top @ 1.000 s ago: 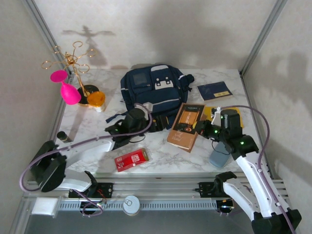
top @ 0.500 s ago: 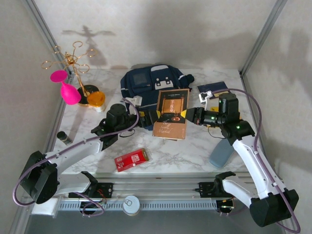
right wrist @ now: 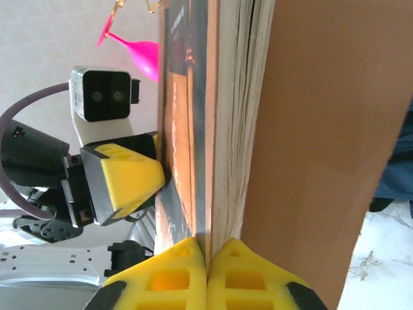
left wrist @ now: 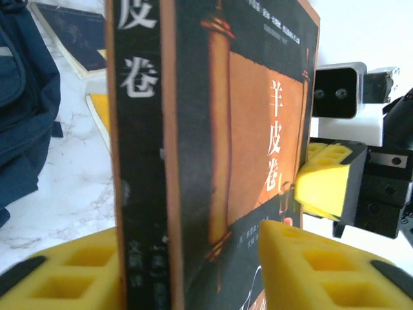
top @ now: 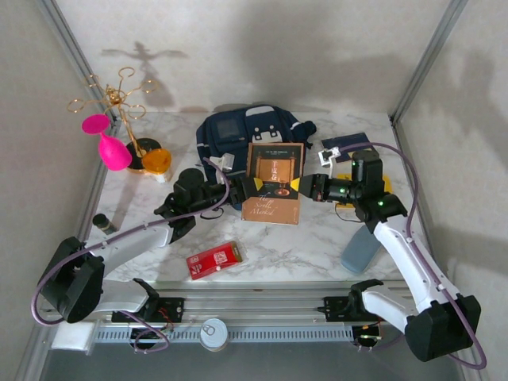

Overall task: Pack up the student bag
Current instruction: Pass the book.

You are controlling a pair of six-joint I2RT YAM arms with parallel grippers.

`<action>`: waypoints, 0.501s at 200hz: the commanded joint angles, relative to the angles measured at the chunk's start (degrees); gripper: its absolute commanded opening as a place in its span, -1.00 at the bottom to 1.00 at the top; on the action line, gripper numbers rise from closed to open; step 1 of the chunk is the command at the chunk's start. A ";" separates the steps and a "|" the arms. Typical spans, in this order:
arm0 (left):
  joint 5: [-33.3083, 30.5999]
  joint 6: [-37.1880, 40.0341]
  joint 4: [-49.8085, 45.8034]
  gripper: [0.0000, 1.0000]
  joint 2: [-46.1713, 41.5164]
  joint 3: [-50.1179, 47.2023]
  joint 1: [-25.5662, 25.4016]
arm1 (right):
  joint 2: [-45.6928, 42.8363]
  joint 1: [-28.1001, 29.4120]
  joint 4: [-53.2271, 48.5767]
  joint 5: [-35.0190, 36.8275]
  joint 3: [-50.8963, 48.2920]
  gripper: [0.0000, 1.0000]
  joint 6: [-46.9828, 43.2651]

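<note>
We see the student bag (top: 238, 133) lying at the back middle of the marble table (top: 302, 246), its grey-white patches facing up and its dark straps trailing toward the near left.

In front of it, a brown and orange book (top: 272, 181) is held up off the table between the two arms, its cover toward the overhead camera and its top edge overlapping the bag's near side.

The left gripper (top: 238, 189) reaches in from the left. In its wrist view the yellow pads (left wrist: 58, 278) sit against both sides of the book near the spine, so we read it as clamped on the book.

The right gripper (top: 305, 187) comes in from the right. Its own camera shows the two pads almost meeting, pinched on the thin front edge of the book.

On the left of the table stand a gold wire stand (top: 119, 99), a pink glass (top: 107, 144) and an orange cup (top: 156, 161). A small dark bottle (top: 101, 222) sits near the left edge.

A red box (top: 214, 259) lies toward the near edge, well apart from the bag. A dark blue booklet (top: 349, 143) lies at the back right, and a grey-blue case (top: 359, 250) rests beside the right arm.
</note>
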 commanded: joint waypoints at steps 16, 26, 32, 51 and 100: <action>1.45 -0.14 3.55 -0.56 0.17 0.28 -0.21 | 0.54 0.07 1.90 0.34 -0.55 -0.72 -2.70; 0.58 -0.15 3.06 -0.69 0.05 0.55 -0.13 | 0.65 -0.03 0.95 1.81 -0.38 -0.38 -3.21; 0.01 -0.55 3.18 -0.77 -0.05 0.73 -0.13 | 0.72 -0.16 0.51 2.42 -0.44 -0.21 -3.32; -1.10 -2.13 4.20 -0.91 -0.10 1.54 -0.13 | 0.63 -0.62 -0.27 4.39 -1.19 0.35 -3.00; -2.50 -12.78 18.06 -1.00 1.02 -0.01 -0.30 | -0.22 -2.01 8.71 -2.10 -7.89 0.97 3.41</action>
